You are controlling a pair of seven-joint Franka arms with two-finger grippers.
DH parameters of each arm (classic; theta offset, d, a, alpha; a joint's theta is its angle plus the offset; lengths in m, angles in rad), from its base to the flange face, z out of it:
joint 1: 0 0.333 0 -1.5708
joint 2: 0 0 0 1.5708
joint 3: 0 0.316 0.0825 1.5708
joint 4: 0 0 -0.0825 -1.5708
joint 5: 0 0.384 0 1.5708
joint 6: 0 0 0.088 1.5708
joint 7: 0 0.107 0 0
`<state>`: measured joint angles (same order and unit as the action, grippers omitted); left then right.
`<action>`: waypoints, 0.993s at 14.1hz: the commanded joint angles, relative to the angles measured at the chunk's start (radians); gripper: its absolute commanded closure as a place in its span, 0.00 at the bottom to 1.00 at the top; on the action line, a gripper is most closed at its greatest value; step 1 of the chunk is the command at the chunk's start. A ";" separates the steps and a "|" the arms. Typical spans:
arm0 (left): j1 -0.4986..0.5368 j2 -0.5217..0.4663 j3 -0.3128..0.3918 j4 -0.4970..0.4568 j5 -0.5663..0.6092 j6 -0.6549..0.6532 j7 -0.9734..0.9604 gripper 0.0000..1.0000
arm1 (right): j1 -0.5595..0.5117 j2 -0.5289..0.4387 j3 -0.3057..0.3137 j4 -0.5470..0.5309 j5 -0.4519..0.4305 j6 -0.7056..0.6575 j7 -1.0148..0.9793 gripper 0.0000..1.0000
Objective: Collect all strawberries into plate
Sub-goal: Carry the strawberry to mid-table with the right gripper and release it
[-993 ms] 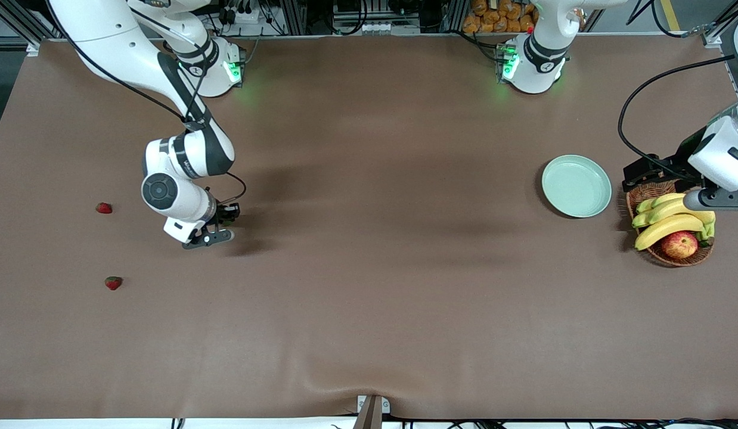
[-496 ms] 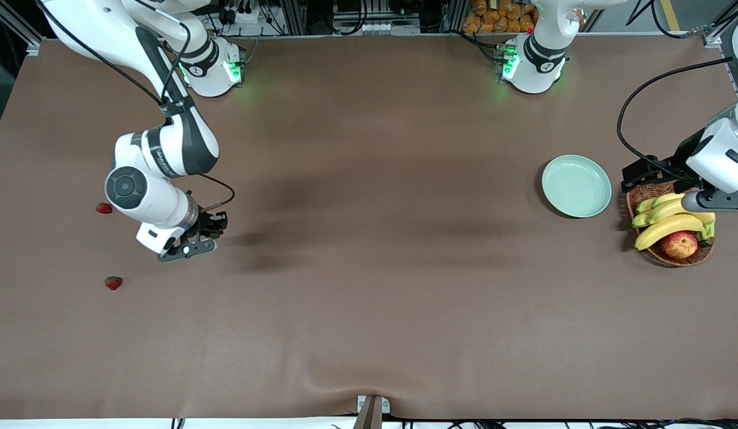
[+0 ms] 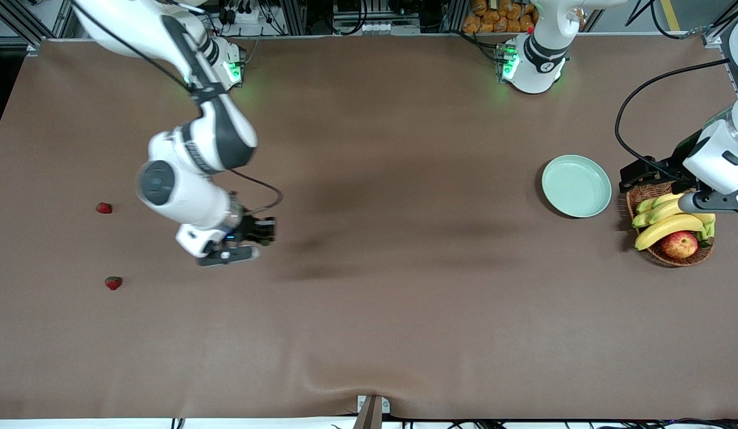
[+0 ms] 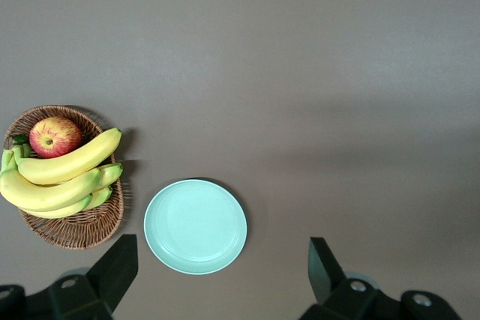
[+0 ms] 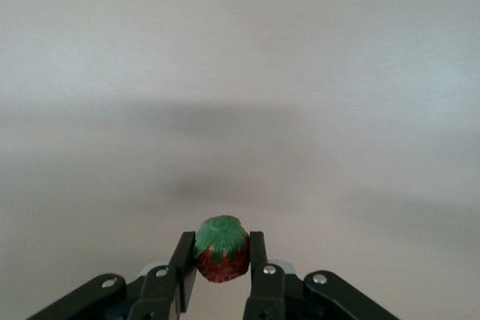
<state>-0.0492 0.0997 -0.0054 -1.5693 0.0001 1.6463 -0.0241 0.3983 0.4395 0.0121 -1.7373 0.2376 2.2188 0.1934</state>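
Note:
My right gripper (image 3: 263, 232) is shut on a strawberry (image 5: 222, 258), red with a green cap, and holds it up over bare table toward the right arm's end. Two more strawberries lie on the table at that end: one (image 3: 104, 208) farther from the front camera and one (image 3: 113, 282) nearer. The pale mint-green plate (image 3: 576, 185) sits empty toward the left arm's end; it also shows in the left wrist view (image 4: 195, 225). My left gripper (image 4: 223, 275) is open and empty, up in the air over the basket and plate area.
A brown wicker basket (image 3: 670, 255) with bananas (image 3: 667, 226) and a red-yellow apple (image 3: 679, 244) stands beside the plate at the left arm's end. A black cable loops above the basket. The brown table cover has a fold at its near edge.
My right gripper, with the strawberry in it, has swung back toward the middle of the table and risen. The left arm has hardly moved.

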 commanded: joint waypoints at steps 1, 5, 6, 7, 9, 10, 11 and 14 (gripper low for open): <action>-0.003 0.005 0.001 0.011 -0.014 -0.005 -0.007 0.00 | 0.086 0.122 -0.008 0.155 0.019 -0.011 0.154 1.00; -0.001 0.005 0.001 0.011 -0.014 -0.005 -0.005 0.00 | 0.203 0.235 -0.009 0.267 0.014 0.007 0.378 1.00; -0.001 0.005 0.001 0.011 -0.014 -0.005 -0.005 0.00 | 0.224 0.257 -0.009 0.280 0.014 0.025 0.409 1.00; -0.001 0.006 0.001 0.011 -0.014 -0.005 -0.005 0.00 | 0.243 0.278 -0.008 0.286 0.017 0.071 0.437 1.00; -0.003 0.017 0.001 0.011 -0.014 -0.005 -0.005 0.00 | 0.304 0.327 -0.009 0.298 0.017 0.180 0.521 1.00; -0.004 0.018 -0.001 0.011 -0.014 -0.005 -0.005 0.00 | 0.333 0.355 -0.008 0.314 0.017 0.218 0.559 1.00; -0.004 0.018 -0.001 0.011 -0.014 -0.005 -0.005 0.00 | 0.364 0.382 -0.009 0.336 0.016 0.246 0.598 1.00; -0.004 0.021 -0.001 0.011 -0.014 -0.005 -0.005 0.00 | 0.441 0.465 -0.011 0.416 0.014 0.309 0.708 1.00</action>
<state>-0.0518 0.1168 -0.0060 -1.5698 0.0001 1.6464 -0.0241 0.7962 0.8297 0.0148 -1.4223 0.2413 2.5092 0.8355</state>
